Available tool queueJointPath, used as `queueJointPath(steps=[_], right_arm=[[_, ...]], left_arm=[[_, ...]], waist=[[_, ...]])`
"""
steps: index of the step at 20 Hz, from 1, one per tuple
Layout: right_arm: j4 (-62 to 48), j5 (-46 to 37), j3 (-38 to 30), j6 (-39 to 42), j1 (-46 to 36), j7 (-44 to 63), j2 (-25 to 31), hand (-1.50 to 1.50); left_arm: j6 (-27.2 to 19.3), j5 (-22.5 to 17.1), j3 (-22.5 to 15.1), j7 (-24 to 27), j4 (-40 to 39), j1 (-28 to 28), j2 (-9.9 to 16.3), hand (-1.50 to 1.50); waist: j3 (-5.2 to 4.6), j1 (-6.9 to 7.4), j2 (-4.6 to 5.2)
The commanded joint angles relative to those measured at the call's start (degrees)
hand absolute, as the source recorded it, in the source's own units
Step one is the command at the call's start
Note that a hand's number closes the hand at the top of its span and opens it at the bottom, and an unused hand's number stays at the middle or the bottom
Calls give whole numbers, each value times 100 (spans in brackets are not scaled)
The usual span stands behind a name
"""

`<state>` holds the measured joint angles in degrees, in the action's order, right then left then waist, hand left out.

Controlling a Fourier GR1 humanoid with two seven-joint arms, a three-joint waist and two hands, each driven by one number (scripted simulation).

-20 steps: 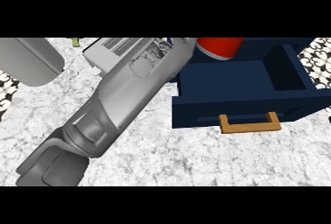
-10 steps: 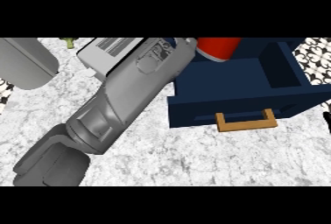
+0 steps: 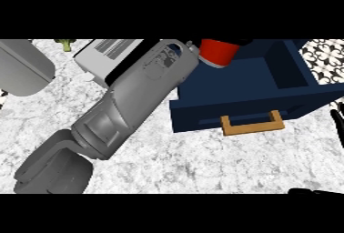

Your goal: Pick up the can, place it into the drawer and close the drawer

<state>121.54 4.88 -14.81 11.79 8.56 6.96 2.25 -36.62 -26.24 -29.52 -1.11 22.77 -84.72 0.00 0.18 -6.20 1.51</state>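
The red can is at the top of the head view, over the back left corner of the open navy drawer. My left forearm runs from the lower left up to it. Only a black bit of my left hand shows at the can's top, curled on it; the rest is cut off. The drawer is pulled out, and its wooden handle faces me. Black fingers of my right hand show at the right edge, straight and apart from the drawer.
A white slatted appliance sits behind my left forearm at the top. A grey rounded object is at the top left, with a small green thing beside it. Marbled counter lies in front of the drawer.
The whole scene has slid slightly left in view. The can stays over the drawer's back left corner. My right hand has come into view at the right edge.
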Motion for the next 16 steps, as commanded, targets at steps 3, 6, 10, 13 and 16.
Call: queueJointPath(steps=[3, 6, 10, 13, 16], right_arm=[[-155, -104, 7, -145, -278, 22, -8, -150], [-16, -57, 65, -93, -348, 172, 60, -150], [-16, -173, 120, -113, -328, 214, 64, -150], [-140, 13, -3, 35, -242, -68, 95, -150], [-58, -73, 114, -7, -296, 61, 72, -150]], left_arm=[[23, -118, -296, 322, -151, 107, 0, 150], [-241, -160, -408, 277, -317, 92, 0, -150], [-266, -249, -475, 480, -364, 329, 0, -150], [-657, -359, -568, 287, -302, 235, 0, -150], [-818, -424, -657, 441, -234, 330, 0, -150]], waist=[[-1, -1, 25], [2, -146, 58], [-5, -30, 31], [4, -170, 31], [0, -183, 41]])
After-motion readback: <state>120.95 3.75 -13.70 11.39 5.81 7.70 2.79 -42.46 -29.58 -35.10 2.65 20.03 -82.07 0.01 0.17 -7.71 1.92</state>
